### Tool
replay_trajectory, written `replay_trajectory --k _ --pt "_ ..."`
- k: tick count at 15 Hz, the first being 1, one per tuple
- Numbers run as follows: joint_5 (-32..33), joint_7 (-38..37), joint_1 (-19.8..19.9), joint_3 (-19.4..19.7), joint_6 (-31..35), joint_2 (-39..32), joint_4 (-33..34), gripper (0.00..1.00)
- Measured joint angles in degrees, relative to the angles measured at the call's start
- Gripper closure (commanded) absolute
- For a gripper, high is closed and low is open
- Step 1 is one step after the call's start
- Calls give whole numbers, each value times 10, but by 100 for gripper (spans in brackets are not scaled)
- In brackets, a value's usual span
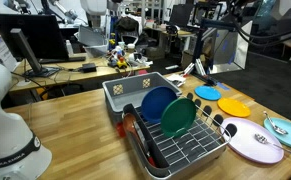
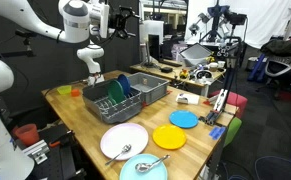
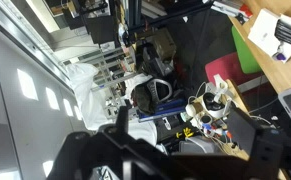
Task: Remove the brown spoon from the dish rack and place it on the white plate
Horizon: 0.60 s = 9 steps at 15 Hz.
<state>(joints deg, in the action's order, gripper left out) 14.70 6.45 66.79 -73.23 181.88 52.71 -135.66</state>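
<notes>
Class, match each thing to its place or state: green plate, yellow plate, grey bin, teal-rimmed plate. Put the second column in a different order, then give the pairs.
Things:
1 green plate
2 yellow plate
3 grey bin
4 teal-rimmed plate

Places or states:
A lies flat between the white plate and the light blue plate
B holds a silver utensil
C stands upright in the dish rack
D sits right beside the dish rack

Pairs: 1-C, 2-A, 3-D, 4-B
</notes>
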Motion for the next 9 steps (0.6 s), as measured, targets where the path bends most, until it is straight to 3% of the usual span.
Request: replay_trajectory --k 9 --pt "0 -1 2 -1 0 0 5 0"
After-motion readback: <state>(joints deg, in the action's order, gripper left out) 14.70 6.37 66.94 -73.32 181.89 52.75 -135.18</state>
